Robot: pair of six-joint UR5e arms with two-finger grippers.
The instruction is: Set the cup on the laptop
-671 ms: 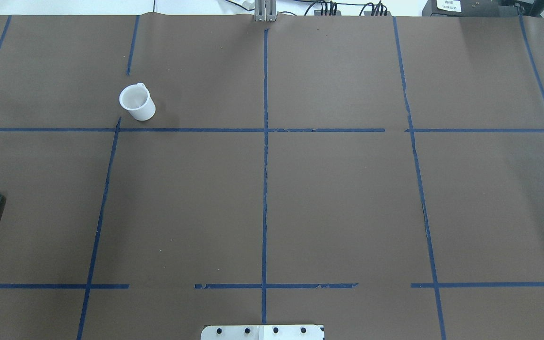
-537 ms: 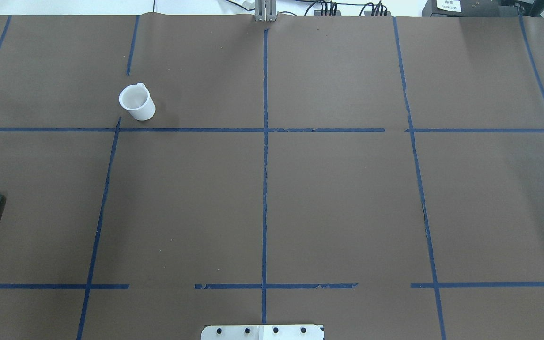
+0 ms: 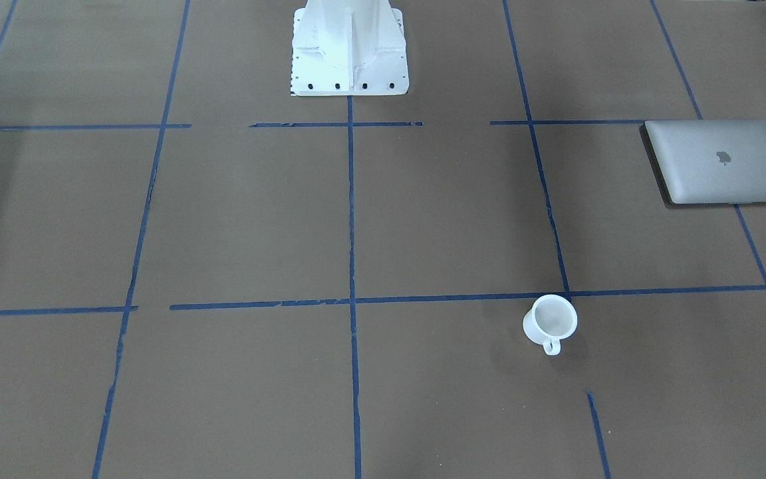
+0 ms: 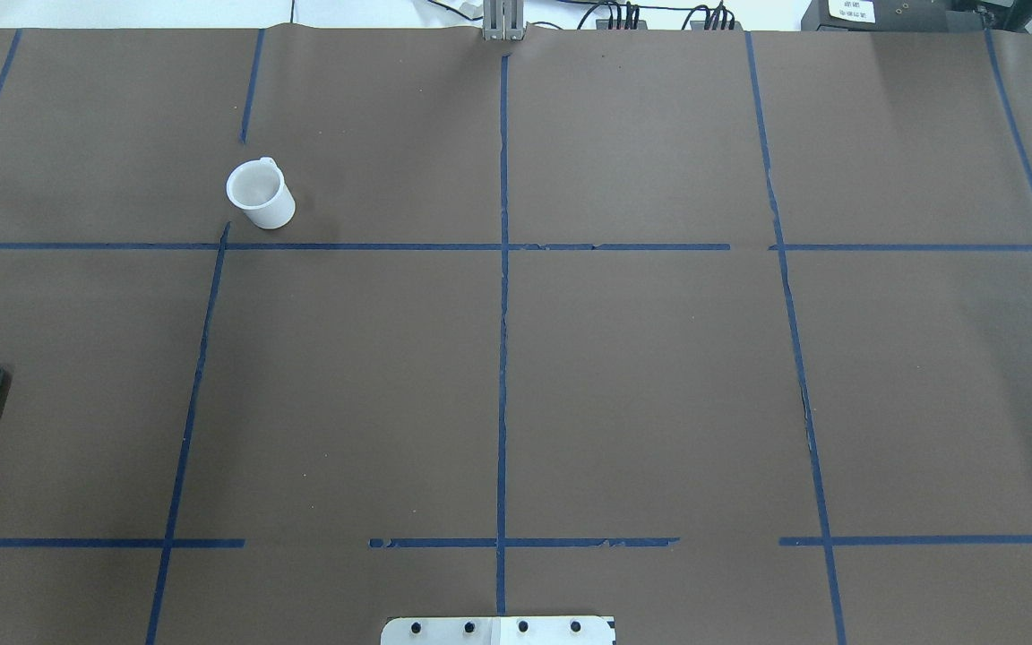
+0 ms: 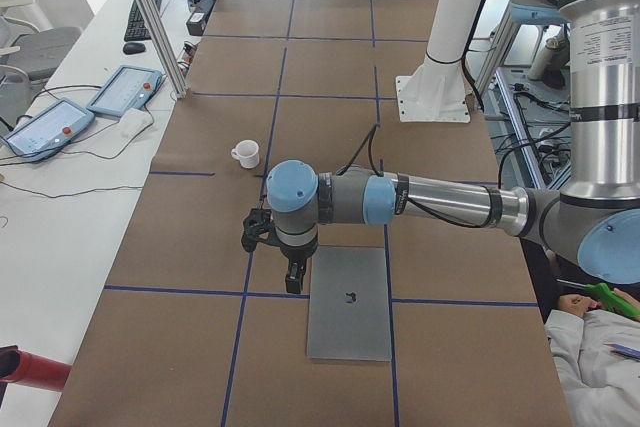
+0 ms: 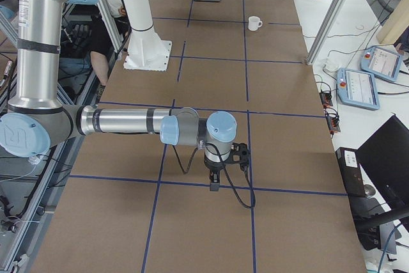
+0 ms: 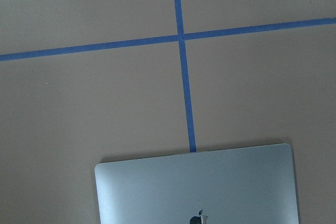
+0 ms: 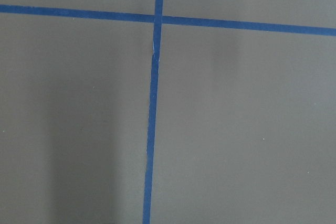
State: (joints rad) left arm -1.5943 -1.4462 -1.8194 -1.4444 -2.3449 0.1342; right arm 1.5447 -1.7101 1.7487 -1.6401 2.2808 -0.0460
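Cup (image 4: 259,193) standing apart from laptop (image 3: 722,161), neither arm on it yet

In the overhead view the cup is sitting upright on the bench (image 3: 423,219) at about 10 o'clock from the middle. Its handle is pointing to 12 o'clock, away from the robot. The laptop is lying shut and flat, well apart from the cup, between 7 and 8 o'clock of it at the view's left edge. Nothing is resting on its lid.

The left gripper (image 5: 293,285) is hanging above the bench just beside the laptop's corner, and its wrist camera is looking down on the lid's edge and a tape cross. The right gripper (image 6: 214,183) is hanging over the bench's other end, far from both things. Each is showing only in a side view, so I cannot tell whether either one's fingers are apart or together.

The reach for the cup is not yet begun, and the left arm is probably the one to make it, being nearer. It should be coming in from above with its fingers spread across the round wall at 3 and 9 o'clock, leaving the handle free. The cup is tapering toward its base, so a grasp near the rim is likely safer than a low one. It should stay upright in the carry and be set down near the logo, away from the lid's rounded edges, before the fingers let go.
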